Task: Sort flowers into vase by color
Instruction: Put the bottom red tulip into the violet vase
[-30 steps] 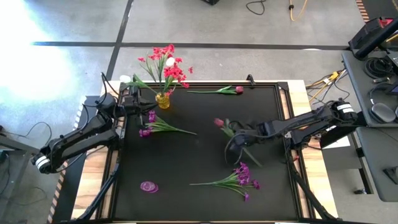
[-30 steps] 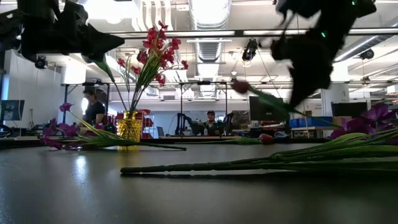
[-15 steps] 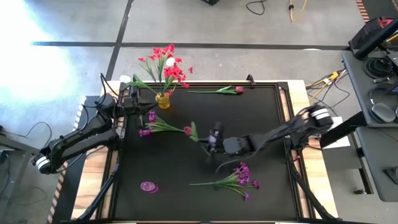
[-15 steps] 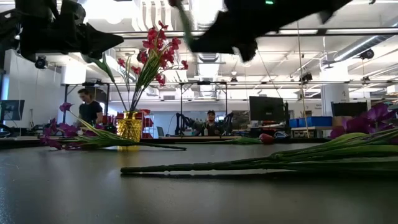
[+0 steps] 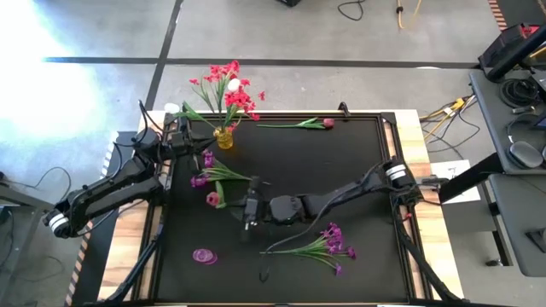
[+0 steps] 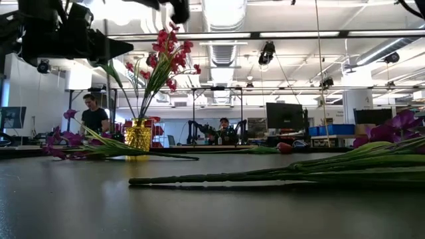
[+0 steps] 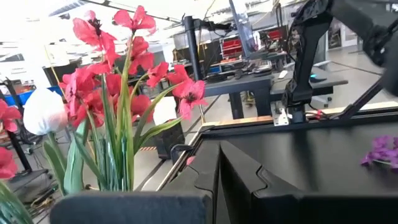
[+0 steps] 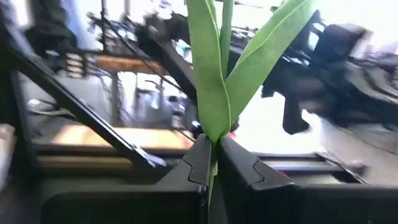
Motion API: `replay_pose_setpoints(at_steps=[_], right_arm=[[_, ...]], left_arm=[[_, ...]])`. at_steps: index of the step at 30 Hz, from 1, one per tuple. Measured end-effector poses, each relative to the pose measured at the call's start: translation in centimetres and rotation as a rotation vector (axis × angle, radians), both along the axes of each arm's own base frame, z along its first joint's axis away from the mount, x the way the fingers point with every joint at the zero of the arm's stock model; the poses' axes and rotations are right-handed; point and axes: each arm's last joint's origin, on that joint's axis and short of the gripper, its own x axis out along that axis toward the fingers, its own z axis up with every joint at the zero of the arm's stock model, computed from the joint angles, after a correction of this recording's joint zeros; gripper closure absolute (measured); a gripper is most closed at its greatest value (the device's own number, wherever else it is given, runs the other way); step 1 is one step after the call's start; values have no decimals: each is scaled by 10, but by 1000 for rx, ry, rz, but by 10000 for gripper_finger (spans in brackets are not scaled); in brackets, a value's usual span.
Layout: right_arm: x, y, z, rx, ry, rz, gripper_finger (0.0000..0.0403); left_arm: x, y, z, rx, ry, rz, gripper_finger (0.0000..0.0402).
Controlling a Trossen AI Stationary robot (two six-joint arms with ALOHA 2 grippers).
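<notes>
High view: the right gripper (image 5: 248, 207) reaches across the black table (image 5: 358, 162) to its left-centre and carries a pink flower (image 5: 213, 199), the bloom pointing toward the left arm. The left gripper (image 5: 183, 135) waits at the table's far left corner, just beside the yellow vase (image 5: 223, 138), which holds red flowers (image 5: 232, 89) and two white buds (image 5: 233, 85).
High view, loose flowers: a purple sprig (image 5: 207, 175) lies near the vase, a purple bunch (image 5: 322, 243) lies near the front right, a pink flower lies along the far edge (image 5: 303, 124); a purple vase stands alone at the front left.
Low view: the vase (image 6: 138, 135) stands upright at the left, red blooms above it; long green stems (image 6: 279, 174) lie flat across the foreground. People show in the room behind.
Left wrist view: the fingers (image 7: 239, 180) meet, holding nothing; red blooms (image 7: 118, 68) and the white buds (image 7: 43, 111) are close by.
Right wrist view: the fingers (image 8: 239, 163) are clamped on a green stem with two leaves (image 8: 219, 68).
</notes>
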Motion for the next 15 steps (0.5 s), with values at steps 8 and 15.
replay_pose_setpoints(at_steps=[8,15], right_arm=[[25,11,7,69,-67,121,391],[41,26,21,65,-137,215,391]], left_arm=[[0,0,0,34,9,4,402],[0,1,0,43,14,6,402]])
